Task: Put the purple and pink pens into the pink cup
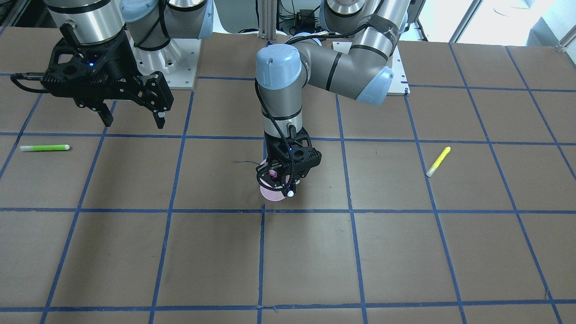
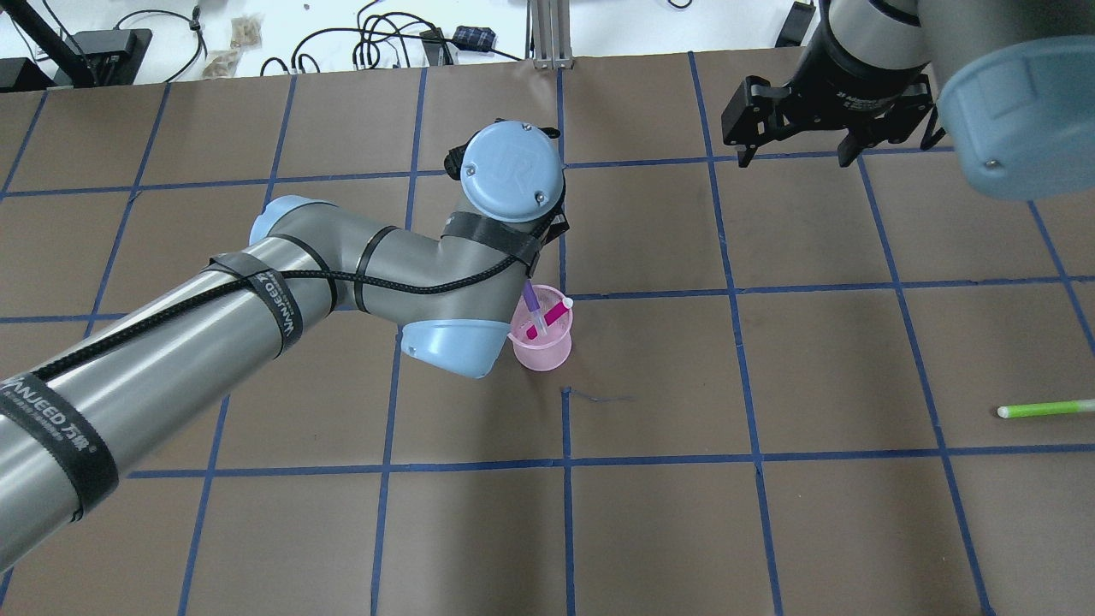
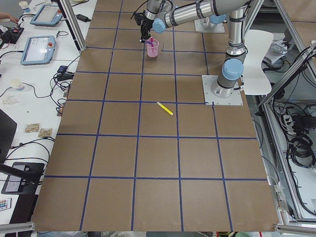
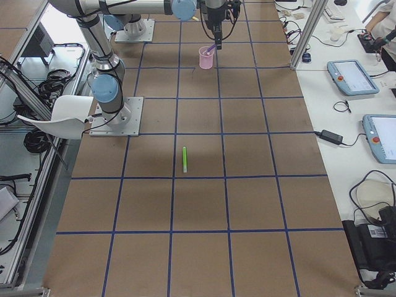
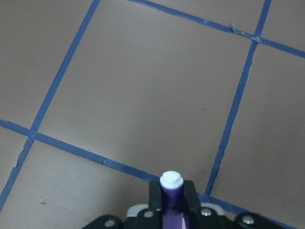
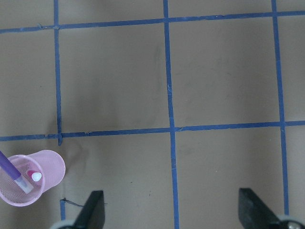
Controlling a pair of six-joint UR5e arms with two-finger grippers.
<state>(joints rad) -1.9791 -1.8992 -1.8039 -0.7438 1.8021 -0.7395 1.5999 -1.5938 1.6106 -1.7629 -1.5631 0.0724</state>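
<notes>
The pink cup (image 2: 541,351) stands upright near the table's middle and also shows in the right wrist view (image 6: 45,167). The pink pen (image 2: 556,314) leans inside it. My left gripper (image 1: 282,182) hangs right over the cup, shut on the purple pen (image 2: 532,304). The left wrist view shows that pen (image 5: 171,188) pinched between the fingers. The pen slants down, and its lower clear end is inside the cup in the right wrist view (image 6: 10,170). My right gripper (image 1: 134,122) is open and empty, raised well away near its base.
A green pen (image 1: 45,147) lies on the table on my right side. A yellow pen (image 1: 438,161) lies on my left side. The brown table carries a grid of blue tape lines (image 1: 261,252).
</notes>
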